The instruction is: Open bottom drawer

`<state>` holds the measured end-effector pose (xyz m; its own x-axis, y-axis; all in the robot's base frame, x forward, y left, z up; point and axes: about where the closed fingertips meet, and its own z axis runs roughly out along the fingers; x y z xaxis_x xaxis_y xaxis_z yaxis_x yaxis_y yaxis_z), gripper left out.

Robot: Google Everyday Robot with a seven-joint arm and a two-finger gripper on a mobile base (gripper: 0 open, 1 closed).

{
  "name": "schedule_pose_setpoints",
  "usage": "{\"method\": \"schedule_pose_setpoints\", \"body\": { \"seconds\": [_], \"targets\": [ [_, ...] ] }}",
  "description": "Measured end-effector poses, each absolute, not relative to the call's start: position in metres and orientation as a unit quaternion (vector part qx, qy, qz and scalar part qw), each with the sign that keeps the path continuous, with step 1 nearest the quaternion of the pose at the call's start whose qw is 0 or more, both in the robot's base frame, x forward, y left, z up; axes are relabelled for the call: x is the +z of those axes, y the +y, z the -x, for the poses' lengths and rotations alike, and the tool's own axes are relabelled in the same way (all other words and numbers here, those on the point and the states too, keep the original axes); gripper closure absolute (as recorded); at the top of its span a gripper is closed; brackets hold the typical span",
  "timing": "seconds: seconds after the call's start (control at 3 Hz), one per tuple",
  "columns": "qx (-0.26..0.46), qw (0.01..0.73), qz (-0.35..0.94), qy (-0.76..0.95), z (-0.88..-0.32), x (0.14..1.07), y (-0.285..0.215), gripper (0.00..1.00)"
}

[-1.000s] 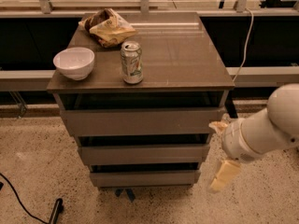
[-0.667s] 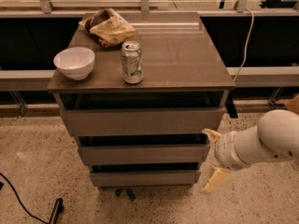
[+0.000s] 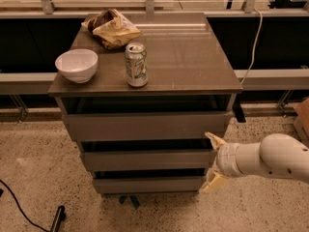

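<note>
The bottom drawer (image 3: 147, 183) is the lowest, narrowest grey-brown front of the cabinet and sits closed under the middle drawer (image 3: 147, 159) and the top drawer (image 3: 145, 125). My gripper (image 3: 213, 162) is at the cabinet's right front corner, level with the middle and bottom drawers. Its two pale fingers are spread apart, one (image 3: 214, 140) near the middle drawer's right end and one (image 3: 213, 182) by the bottom drawer's right end. It holds nothing.
On the cabinet top (image 3: 193, 62) stand a white bowl (image 3: 76, 65), a soda can (image 3: 136, 64) and a crumpled chip bag (image 3: 112, 28). A black cable (image 3: 19, 209) lies on the speckled floor at the left. A railing and a white cord (image 3: 253, 37) run behind.
My arm has moved left and down toward the cabinet's right front corner, bringing the gripper beside the lower drawers. The drawers have not moved.
</note>
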<state>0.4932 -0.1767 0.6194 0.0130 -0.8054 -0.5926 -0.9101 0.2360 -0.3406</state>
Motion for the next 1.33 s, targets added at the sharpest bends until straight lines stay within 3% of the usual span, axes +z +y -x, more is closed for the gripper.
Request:
{"method": "schedule_pose_setpoints", "body": {
  "seconds": [0.67, 1.33],
  "targets": [
    [0.088, 0.355, 0.621, 0.693, -0.496, 0.61, -0.168, 0.0],
    [0.1, 0.383, 0.651, 0.648, -0.525, 0.537, -0.125, 0.0]
  ]
}}
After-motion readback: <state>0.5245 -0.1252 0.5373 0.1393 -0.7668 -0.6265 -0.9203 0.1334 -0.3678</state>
